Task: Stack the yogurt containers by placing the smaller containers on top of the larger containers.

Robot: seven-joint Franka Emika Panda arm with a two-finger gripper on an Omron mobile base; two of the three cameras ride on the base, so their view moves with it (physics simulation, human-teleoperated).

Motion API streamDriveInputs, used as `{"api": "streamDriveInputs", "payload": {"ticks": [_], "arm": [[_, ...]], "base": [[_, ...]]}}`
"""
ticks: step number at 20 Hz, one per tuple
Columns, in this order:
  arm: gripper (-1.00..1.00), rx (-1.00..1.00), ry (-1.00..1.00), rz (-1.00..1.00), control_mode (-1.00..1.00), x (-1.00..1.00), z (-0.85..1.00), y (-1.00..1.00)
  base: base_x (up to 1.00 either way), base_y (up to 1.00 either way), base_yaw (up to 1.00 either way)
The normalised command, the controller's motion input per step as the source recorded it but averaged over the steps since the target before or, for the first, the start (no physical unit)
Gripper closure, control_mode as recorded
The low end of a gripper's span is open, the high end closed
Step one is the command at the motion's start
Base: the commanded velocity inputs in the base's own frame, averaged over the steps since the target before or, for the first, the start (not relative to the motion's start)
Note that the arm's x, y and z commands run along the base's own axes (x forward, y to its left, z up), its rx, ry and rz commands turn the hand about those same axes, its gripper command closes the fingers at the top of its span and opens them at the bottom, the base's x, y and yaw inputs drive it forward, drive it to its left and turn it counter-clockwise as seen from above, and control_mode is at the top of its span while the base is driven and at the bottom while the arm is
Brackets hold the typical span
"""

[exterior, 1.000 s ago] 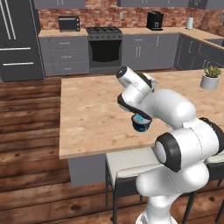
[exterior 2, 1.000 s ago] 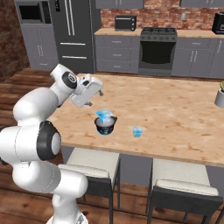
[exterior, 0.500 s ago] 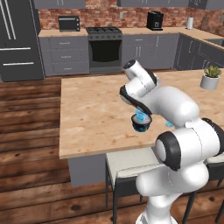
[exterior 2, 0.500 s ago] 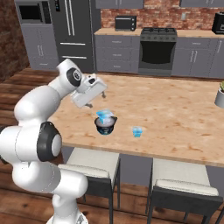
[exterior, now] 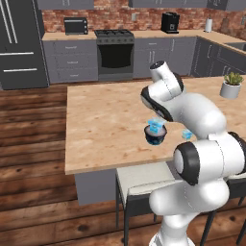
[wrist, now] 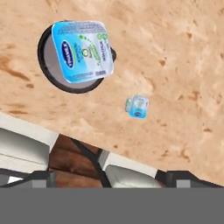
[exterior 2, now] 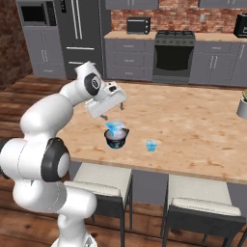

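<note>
- A square, foil-topped light-blue cup is sitting on the round dark tub.
- A second small cup is resting beside it on the wood-grain worktop.
- The pincer is hanging spread above the stack, empty.

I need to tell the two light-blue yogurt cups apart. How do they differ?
The larger light-blue cup sits on top of the dark round tub; the small light-blue cup stands alone on the wooden counter. In the hand view the stacked one looks several times as big, and its lid shows a dark blue logo and a barcode, while the small one's print is too small to read. Both have squarish, rounded blue-and-white tops.
</note>
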Motion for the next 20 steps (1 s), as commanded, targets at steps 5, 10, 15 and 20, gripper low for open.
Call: {"api": "streamDriveInputs", "payload": {"ticks": [5, 10, 15, 20], "arm": [[-1.00, 0.09, 0.00, 0.06, -1.00, -0.09, -0.04, -0.29], [-1.00, 0.09, 0.00, 0.06, -1.00, -0.19, -0.19, -0.20], [-1.00, 0.07, 0.00, 0.05, -1.00, -0.10, -0.30, -0.14], [-1.00, 0.11, 0.00, 0.00, -1.00, 0.00, -0.35, -0.16]], "base": [[0.00, 0.00, 0.00], [0.00, 0.00, 0.00], [0.00, 0.00, 0.00], [0.00, 0.00, 0.00]]}}
